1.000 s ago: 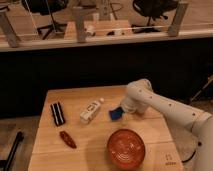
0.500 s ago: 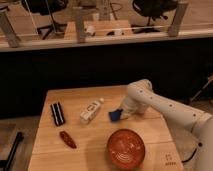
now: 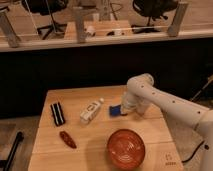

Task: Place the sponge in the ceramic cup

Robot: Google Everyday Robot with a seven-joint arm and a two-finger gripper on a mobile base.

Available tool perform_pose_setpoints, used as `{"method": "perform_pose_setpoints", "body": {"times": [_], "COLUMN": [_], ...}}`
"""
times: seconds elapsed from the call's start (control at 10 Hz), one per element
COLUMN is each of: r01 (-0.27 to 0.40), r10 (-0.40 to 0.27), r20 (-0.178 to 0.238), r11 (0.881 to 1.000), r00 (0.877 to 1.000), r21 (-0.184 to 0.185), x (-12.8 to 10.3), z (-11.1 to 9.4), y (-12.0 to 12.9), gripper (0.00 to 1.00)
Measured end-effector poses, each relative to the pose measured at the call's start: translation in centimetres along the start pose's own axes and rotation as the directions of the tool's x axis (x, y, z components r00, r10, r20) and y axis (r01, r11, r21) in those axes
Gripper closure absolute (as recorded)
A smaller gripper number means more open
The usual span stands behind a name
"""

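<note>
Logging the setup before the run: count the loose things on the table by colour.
White: 1, bottle
Blue: 1, sponge, gripper shut empty near it, right of the bottle
Black: 1, flat bar
Dark red: 1, small oblong piece
Orange: 1, bowl
Total: 5

A single camera looks steeply down on the wooden table [image 3: 95,135] from mid range, facing the glass partition [image 3: 50,25] along the top; the gripper [image 3: 121,111] sits just right of centre.

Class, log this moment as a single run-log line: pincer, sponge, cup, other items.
pincer: shut and empty, over table | sponge: on table | cup: not in view | bottle: beside sponge, apart | bowl: near front edge
</note>
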Motion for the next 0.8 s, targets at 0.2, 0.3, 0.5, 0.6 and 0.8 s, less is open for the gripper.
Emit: {"method": "perform_pose_setpoints", "body": {"times": [0.2, 0.3, 0.5, 0.6, 0.8], "r01": [0.000, -0.003, 0.003, 0.001, -0.003], "r10": [0.000, 0.003, -0.003, -0.001, 0.003], "r20": [0.000, 0.000, 0.003, 0.005, 0.008], "r11": [1.000, 1.000, 1.000, 1.000, 1.000], "r00": [1.000, 1.000, 1.000, 1.000, 1.000], "r21": [0.006, 0.002, -0.007, -0.007, -0.007], "x": [1.0, 1.4, 0.7, 0.6, 1.1], "z": [-0.1, -0.1, -0.1, -0.3, -0.7], "y": [0.1, 0.4, 0.3, 0.4, 0.6], "gripper": [1.00, 0.97, 0.92, 0.87, 0.92]}}
